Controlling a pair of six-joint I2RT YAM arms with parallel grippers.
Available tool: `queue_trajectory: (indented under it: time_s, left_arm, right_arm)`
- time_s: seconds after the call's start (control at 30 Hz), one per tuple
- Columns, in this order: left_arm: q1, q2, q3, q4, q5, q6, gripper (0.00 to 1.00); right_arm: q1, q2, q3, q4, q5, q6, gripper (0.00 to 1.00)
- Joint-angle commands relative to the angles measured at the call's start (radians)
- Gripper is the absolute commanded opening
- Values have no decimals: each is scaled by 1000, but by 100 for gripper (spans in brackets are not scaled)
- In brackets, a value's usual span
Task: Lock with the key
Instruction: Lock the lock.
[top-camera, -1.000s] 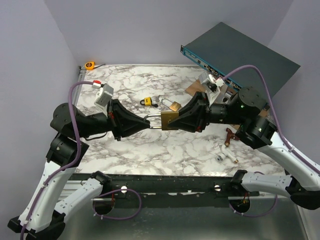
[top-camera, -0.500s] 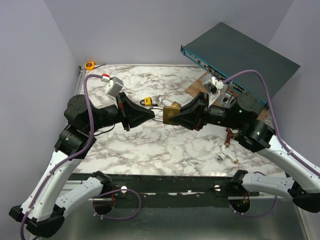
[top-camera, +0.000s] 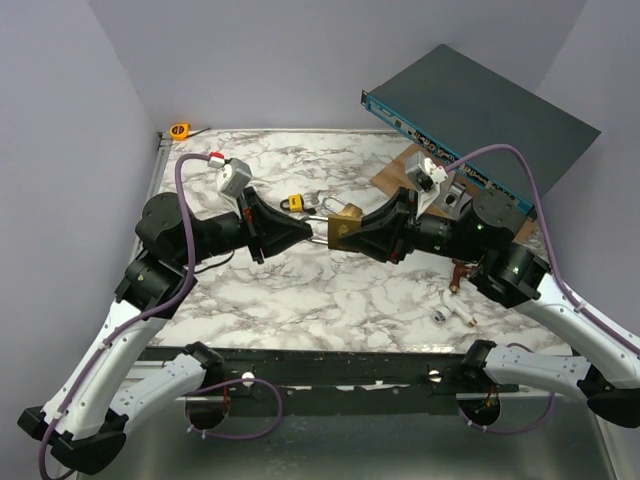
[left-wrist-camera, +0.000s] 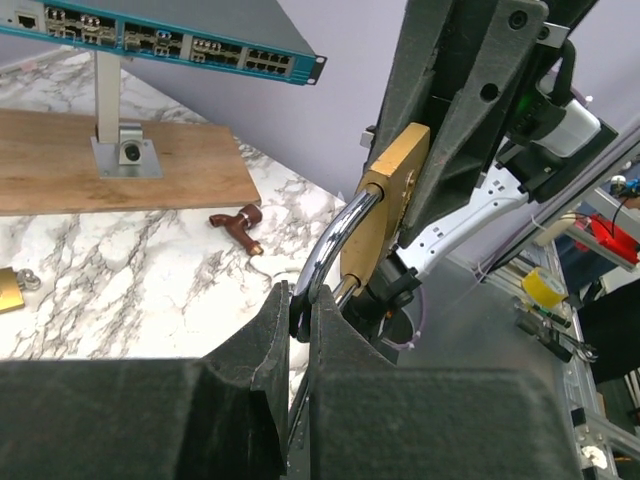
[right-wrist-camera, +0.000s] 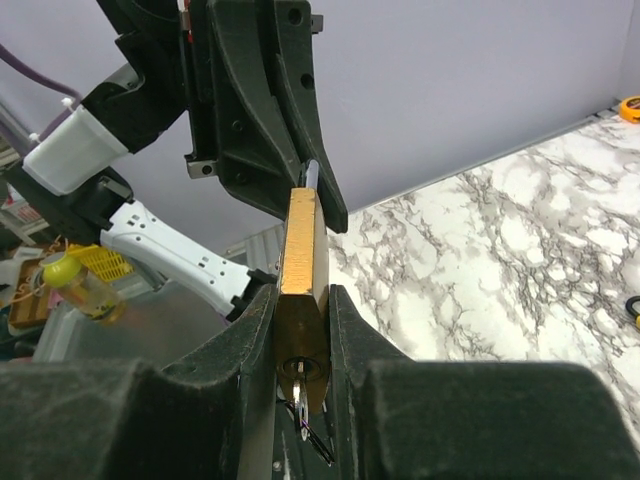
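Marble table (top-camera: 330, 300), small padlock (top-camera: 293, 203), perhaps keys (top-camera: 441, 313)

**Clutter on the marble top**

On the marble table (top-camera: 300, 300), an orange tape measure (top-camera: 179, 130) sits at 11 o'clock. A teal network switch (top-camera: 490, 110) stands at 1 o'clock above a wooden board (left-wrist-camera: 180, 170). A reddish-brown tap (top-camera: 460, 272) lies at 4 o'clock.

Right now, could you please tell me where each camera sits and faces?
Top external: above and behind, looking down at the table; left arm, right arm show.
Left wrist: on the left arm, looking past the left end effector to the padlock.
Right wrist: on the right arm, looking past the right end effector toward the left arm.
Shared: both wrist views show the padlock.
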Motion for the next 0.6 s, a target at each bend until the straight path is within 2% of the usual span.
queue_trajectory:
  time_s: [0.0, 0.33, 0.57]
  left_arm:
    - [-162, 27, -32, 171, 255, -26, 0]
    - [-191, 18, -36, 191, 283, -30, 0]
    - [-189, 9, -18, 155, 238, -3, 0]
  right_arm:
    - [73, 121, -38, 123, -133, 25, 1]
    - [77, 132, -31, 129, -145, 32, 1]
    - [77, 120, -26, 119, -147, 28, 1]
